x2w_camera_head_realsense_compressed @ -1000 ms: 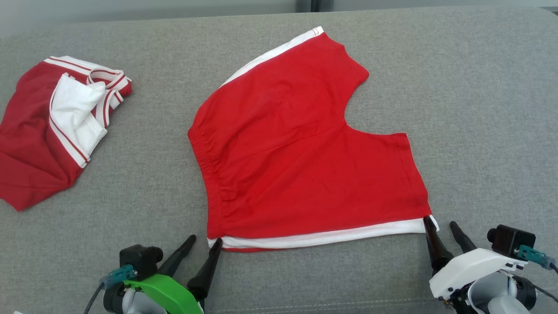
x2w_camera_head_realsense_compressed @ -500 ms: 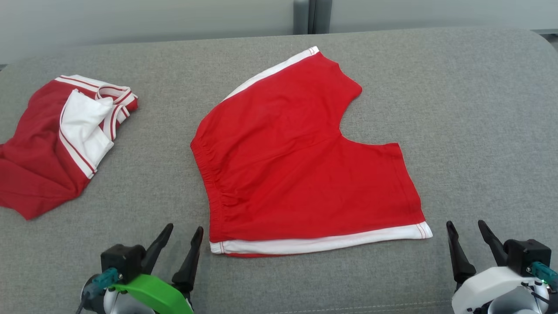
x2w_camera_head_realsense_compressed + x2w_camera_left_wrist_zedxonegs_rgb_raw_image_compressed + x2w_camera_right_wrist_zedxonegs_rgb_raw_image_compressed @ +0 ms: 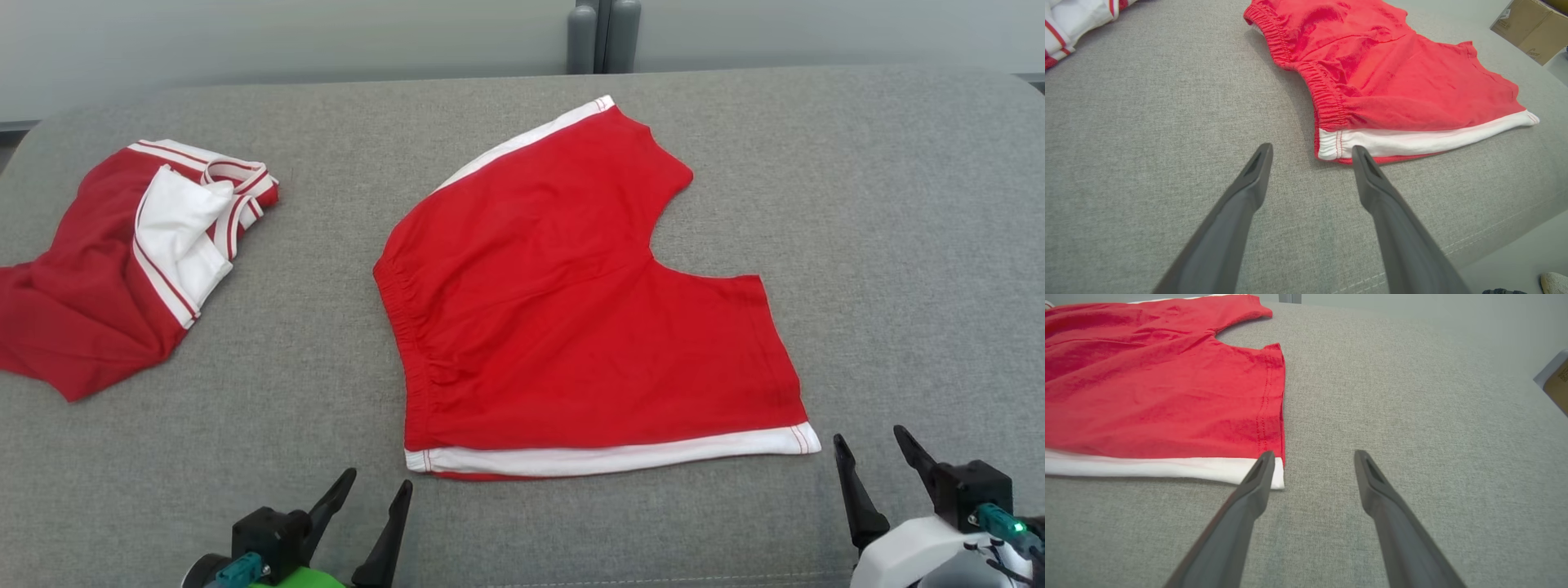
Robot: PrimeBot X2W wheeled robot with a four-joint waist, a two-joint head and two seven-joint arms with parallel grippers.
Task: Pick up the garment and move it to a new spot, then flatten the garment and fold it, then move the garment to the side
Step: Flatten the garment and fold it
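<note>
Garment (image 3: 90,302): red jersey with white panel and striped trim, bunched at far left of grey fabric surface (image 3: 898,204), well apart from both tools. Left tool (image 3: 378,479): fingers spread wide, nothing held, tips just beside near left corner of red shorts (image 3: 571,310). Shorts lie flat at centre, white band along near edge. Right tool (image 3: 869,436): fingers equally wide apart, nothing held, just beside shorts' near right corner.
</note>
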